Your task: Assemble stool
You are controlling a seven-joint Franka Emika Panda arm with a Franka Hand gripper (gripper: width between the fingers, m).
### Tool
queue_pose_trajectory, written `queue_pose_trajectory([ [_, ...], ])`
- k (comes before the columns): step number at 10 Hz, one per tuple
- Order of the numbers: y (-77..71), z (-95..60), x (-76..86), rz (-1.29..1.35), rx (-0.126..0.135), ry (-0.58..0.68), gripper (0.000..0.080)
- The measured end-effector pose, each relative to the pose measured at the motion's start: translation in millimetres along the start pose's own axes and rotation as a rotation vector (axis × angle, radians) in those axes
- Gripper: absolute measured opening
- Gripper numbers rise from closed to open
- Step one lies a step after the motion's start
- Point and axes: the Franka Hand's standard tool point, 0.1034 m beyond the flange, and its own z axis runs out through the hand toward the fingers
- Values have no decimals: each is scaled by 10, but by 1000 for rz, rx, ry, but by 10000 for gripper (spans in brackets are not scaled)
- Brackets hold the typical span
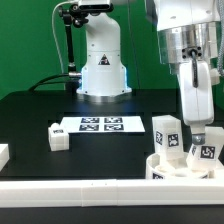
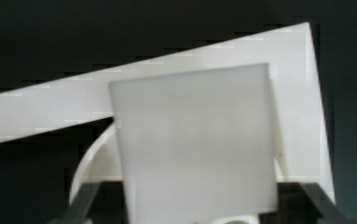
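Note:
The round white seat (image 1: pixel 178 172) lies at the exterior view's lower right, by the front rail. One tagged white leg (image 1: pixel 165 134) stands upright on its left part. My gripper (image 1: pixel 198 138) comes straight down over the seat's right part and is shut on a second tagged leg (image 1: pixel 207 153), which stands on the seat. In the wrist view this leg (image 2: pixel 193 125) fills the space between the dark fingers (image 2: pixel 90 203), with my gripper (image 2: pixel 198 208) closed against its sides. A curved bit of the seat (image 2: pixel 97 152) shows beside it. A third leg (image 1: pixel 57 137) lies on the table at the left.
The marker board (image 1: pixel 100 125) lies mid-table before the robot base (image 1: pixel 103 60). A long white rail (image 1: pixel 90 190) runs along the front edge and shows behind the leg in the wrist view (image 2: pixel 50 105). A white block (image 1: pixel 3 154) sits at the left edge.

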Motion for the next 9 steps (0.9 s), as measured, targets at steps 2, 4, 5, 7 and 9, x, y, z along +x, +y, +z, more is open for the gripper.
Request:
queue_pose_trajectory([
  [2, 12, 0, -42, 110, 16, -13, 340],
  [4, 23, -1, -74, 150, 24, -30, 340],
  [5, 29, 0, -84, 179, 28, -41, 340],
  [7, 37, 4, -93, 203, 26, -53, 340],
  [9, 48, 11, -106, 164, 25, -57, 575],
])
